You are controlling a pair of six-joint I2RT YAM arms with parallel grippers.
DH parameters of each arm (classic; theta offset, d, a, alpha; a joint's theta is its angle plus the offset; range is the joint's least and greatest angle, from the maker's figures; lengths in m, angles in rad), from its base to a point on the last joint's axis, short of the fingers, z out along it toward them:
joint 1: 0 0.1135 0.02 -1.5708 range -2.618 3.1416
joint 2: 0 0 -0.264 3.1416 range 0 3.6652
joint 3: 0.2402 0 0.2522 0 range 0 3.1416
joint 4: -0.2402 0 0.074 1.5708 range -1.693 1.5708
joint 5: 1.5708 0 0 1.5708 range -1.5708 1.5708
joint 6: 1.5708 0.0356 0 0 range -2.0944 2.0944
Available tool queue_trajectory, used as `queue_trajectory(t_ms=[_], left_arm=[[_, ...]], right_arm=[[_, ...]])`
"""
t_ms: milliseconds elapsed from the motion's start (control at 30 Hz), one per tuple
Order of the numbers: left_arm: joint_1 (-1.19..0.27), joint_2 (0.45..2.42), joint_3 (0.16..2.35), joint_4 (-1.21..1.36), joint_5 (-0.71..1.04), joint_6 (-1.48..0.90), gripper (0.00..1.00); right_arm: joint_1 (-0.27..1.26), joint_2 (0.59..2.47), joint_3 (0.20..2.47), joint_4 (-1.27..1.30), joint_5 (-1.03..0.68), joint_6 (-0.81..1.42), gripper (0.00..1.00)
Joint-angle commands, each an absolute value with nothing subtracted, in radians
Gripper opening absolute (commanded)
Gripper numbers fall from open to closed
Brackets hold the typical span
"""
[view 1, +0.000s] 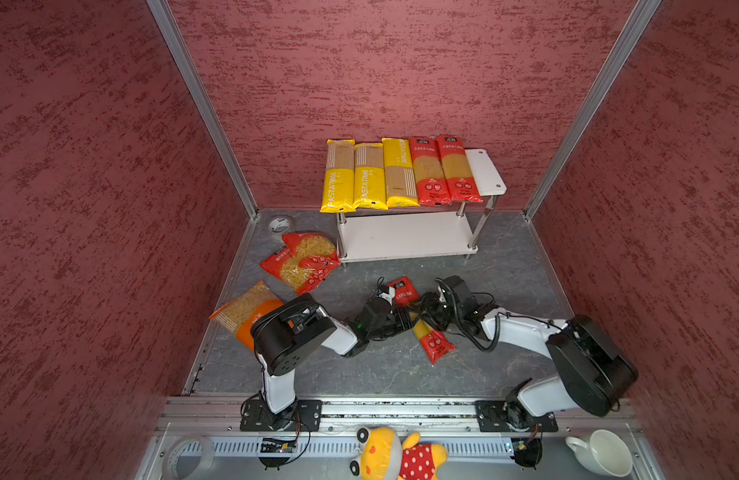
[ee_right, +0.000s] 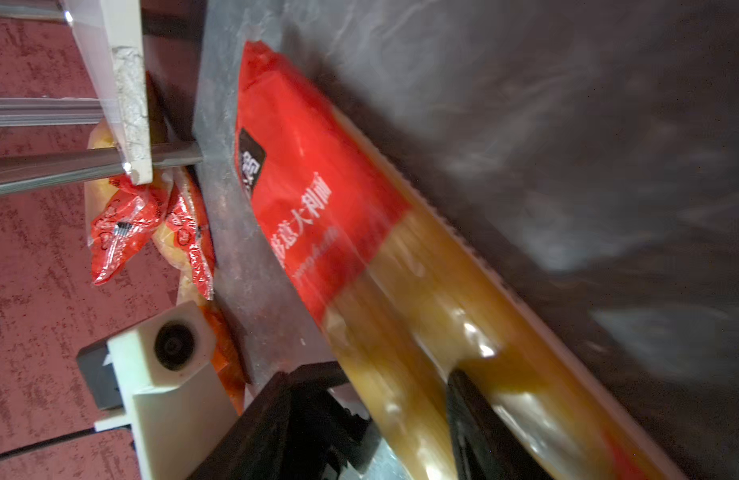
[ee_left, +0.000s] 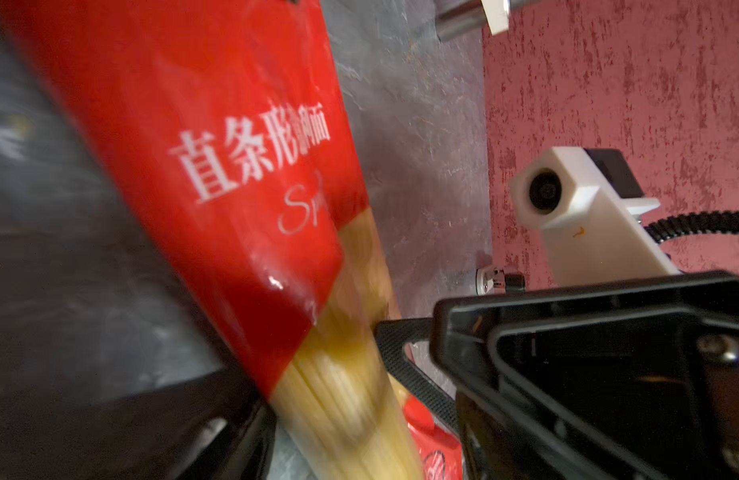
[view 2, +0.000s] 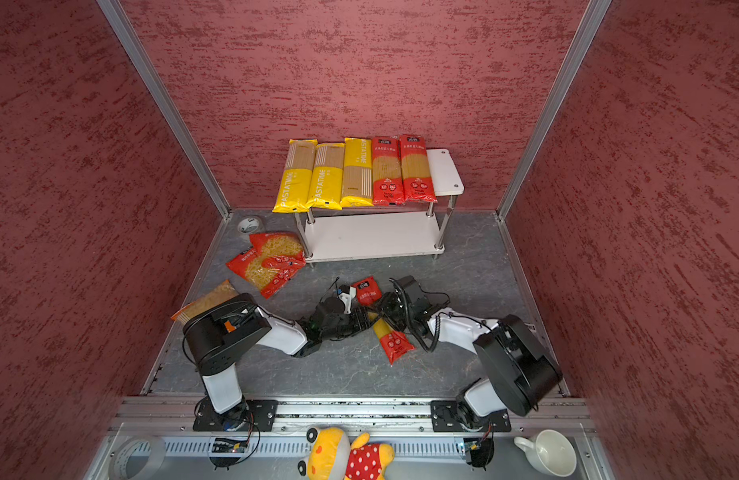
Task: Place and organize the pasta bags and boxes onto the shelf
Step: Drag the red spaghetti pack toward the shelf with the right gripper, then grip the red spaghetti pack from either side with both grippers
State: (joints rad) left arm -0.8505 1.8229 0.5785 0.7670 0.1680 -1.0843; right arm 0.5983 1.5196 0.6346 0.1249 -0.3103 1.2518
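Jaws on left gripper (view 1: pixel 409 319) and right gripper (view 1: pixel 422 310) are sitting around the middle of the long red plastic spaghetti pack (view 1: pixel 434 343), at six o'clock from the white chrome-legged shelf (view 1: pixel 484 170). Squeezing or not, nobody can tell. It is likely light, stiff and slippery.

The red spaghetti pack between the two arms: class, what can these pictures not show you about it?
Middle of the red spaghetti pack: in both top views, covered by the left pincer and right pincer.
Whether either pincer grips it: both wrist views blurred, jaws cut by the picture edge.
Whether it lies on the floor or is lifted: no view settles it.
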Motion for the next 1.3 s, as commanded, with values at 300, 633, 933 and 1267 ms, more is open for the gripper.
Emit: queue_trajectory(t_ms=[300, 633, 933, 1267], left_arm=[[-0.714, 1.609, 0.535, 0.449, 0.083, -0.948, 0.68], [-0.839, 1.7, 0.508, 0.568, 0.106, -1.073, 0.67], [-0.805, 1.745, 0.501, 0.615, 0.115, -1.112, 0.53], [-0.798, 1.694, 0.526, 0.559, 0.154, -1.062, 0.28]], right_arm=[[0.391, 1.38, 0.611, -0.041, -0.398, 1.076, 0.62], [0.389, 1.508, 0.584, 0.042, -0.511, 0.88, 0.58], [0.549, 1.733, 0.658, 0.179, -0.661, 0.833, 0.51], [0.6, 1.705, 0.623, 0.385, -0.681, 0.88, 0.21]])
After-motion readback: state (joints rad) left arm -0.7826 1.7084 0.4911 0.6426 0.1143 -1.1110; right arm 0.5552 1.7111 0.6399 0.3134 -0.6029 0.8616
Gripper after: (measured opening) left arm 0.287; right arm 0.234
